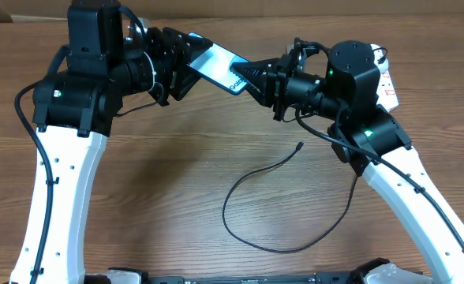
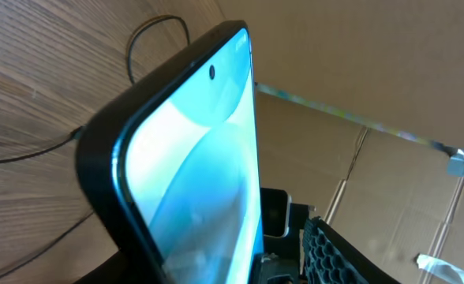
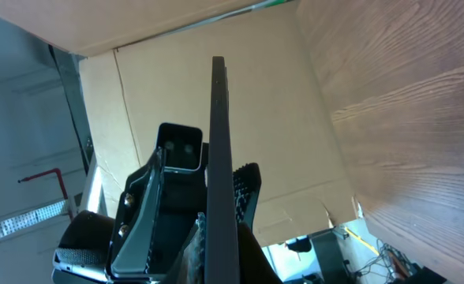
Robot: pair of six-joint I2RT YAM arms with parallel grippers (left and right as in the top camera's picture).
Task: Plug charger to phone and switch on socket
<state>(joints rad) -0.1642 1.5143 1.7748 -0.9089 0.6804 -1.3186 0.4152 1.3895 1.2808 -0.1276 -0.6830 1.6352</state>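
Observation:
The phone (image 1: 220,65) is held up above the table's back middle, with its light blue screen and "Galaxy" lettering facing up. My left gripper (image 1: 186,65) is half open at its left end, and the screen fills the left wrist view (image 2: 192,173). My right gripper (image 1: 256,79) is shut on its right end, and the right wrist view shows the phone edge-on (image 3: 218,158) between the fingers. The charger cable (image 1: 252,177) lies loose on the table, its connector tip (image 1: 299,146) pointing toward the right arm. The white socket (image 1: 387,85) lies mostly hidden behind the right arm.
The cable loops across the wooden table's front middle (image 1: 295,246) and shows in the left wrist view (image 2: 149,31). Cardboard panels (image 3: 295,118) stand behind the table. The left arm's white link (image 1: 66,189) and the right arm's (image 1: 421,205) flank the centre.

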